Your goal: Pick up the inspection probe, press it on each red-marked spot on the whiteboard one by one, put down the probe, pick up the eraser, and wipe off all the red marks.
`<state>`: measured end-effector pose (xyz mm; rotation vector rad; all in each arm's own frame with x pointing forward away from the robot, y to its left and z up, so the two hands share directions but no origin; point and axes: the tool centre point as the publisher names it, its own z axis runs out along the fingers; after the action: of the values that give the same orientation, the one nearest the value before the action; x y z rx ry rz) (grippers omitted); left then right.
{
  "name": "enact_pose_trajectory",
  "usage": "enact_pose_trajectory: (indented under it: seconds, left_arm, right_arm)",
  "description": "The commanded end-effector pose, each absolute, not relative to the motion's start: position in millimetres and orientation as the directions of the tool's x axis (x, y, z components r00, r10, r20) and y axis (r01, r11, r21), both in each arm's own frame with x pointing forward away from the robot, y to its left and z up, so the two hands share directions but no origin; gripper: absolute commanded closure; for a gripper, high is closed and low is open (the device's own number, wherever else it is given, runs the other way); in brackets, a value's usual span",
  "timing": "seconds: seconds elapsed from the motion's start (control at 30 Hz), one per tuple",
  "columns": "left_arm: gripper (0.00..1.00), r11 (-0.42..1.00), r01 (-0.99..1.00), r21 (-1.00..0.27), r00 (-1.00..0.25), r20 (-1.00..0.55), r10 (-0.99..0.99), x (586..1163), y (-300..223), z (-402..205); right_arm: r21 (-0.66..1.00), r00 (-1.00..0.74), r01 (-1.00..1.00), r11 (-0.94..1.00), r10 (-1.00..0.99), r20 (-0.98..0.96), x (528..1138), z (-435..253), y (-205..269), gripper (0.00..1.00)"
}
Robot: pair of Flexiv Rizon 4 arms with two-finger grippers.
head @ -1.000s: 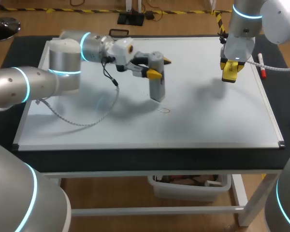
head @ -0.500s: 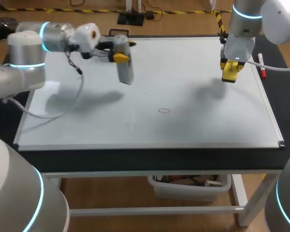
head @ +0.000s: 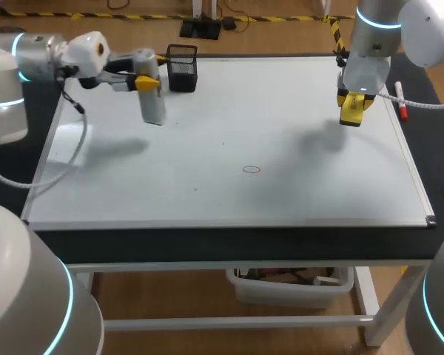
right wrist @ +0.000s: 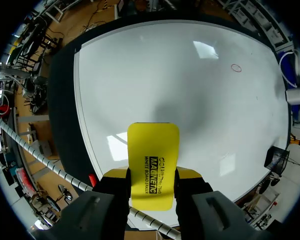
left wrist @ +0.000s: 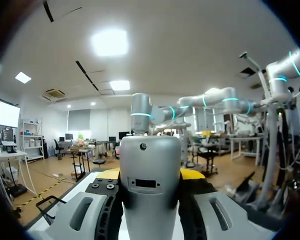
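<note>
My left claw [head: 146,78] is pinched on the grey probe [left wrist: 150,175], one yellow-tipped finger pressed to each side of its barrel. The probe hangs down from that claw, close to upright with a slight tilt. It seems to be clear of the whiteboard [head: 296,185], since its shadow falls apart from its lower end, though I cannot be sure of the gap from the head view. Just beside the left claw, toward the board's far edge, stands a black mesh basket [head: 182,66].

My right claw [head: 353,100] is clamped on the yellow eraser [right wrist: 152,160], a finger against each of its long edges. The eraser juts out past the fingertips and points down at the board. It is held above the surface, and its soft shadow [head: 320,142] lies on the white below and to the inner side of the claw. On the outer side of the right claw, by the board's right rim, lies a marker [head: 402,102] with a red cap.

One red ring [head: 251,169] is drawn on the board. It is well apart from both claws, nearer the board's front edge than either of them and roughly between the two. From the right wrist it sits far ahead of the eraser, across an open stretch of white. Two tiny dark specks [head: 223,143] lie near the ring, and they are too small for me to tell what they are.
</note>
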<state>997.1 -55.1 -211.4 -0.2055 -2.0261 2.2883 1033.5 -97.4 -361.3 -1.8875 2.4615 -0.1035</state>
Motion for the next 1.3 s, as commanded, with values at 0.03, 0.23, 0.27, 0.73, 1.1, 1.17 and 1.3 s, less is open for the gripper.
enact_pose_trajectory:
  seconds: [0.03,0.23,0.27,0.73,1.1,1.17,1.3]
  left_arm:
    - [1.00,-0.110,0.037,-0.993,-0.998,-0.030,-0.062,985.4,-37.8,-208.1]
    - [1.00,-0.111,0.040,-0.993,-0.992,-0.027,-0.122,982.0,-15.0,-211.9]
    - [1.00,-0.112,0.042,-0.993,-0.991,-0.027,-0.129,981.6,-11.2,-211.9]
    - [1.00,-0.111,0.052,-0.992,-0.987,-0.034,-0.158,976.1,2.2,-209.1]
    - [1.00,-0.111,0.052,-0.992,-0.987,-0.034,-0.158,976.1,2.2,-209.1]
    - [1.00,-0.111,0.052,-0.992,-0.987,-0.034,-0.158,976.1,2.2,-209.1]
    - [1.00,-0.111,0.052,-0.992,-0.987,-0.034,-0.158,976.1,2.2,-209.1]
  right_arm:
    - [-0.076,-0.258,-0.964,0.256,-0.966,0.012,1034.1,-360.7,-98.2,1.00]
    - [-0.076,-0.258,-0.964,0.256,-0.966,0.012,1034.1,-360.7,-98.2,1.00]
    - [-0.076,-0.258,-0.964,0.256,-0.966,0.012,1034.1,-360.7,-98.2,1.00]
    - [-0.071,-0.243,-0.968,0.242,-0.970,0.013,1030.8,-362.3,-94.0,1.00]
    - [-0.044,-0.111,-0.993,0.110,-0.994,0.024,973.7,-378.6,-40.9,1.00]
    - [-0.038,-0.098,-0.995,0.097,-0.995,0.021,962.1,-381.2,-31.8,1.00]
    - [-0.027,-0.060,-0.998,0.060,-0.998,0.001,941.1,-385.9,-14.2,1.00]
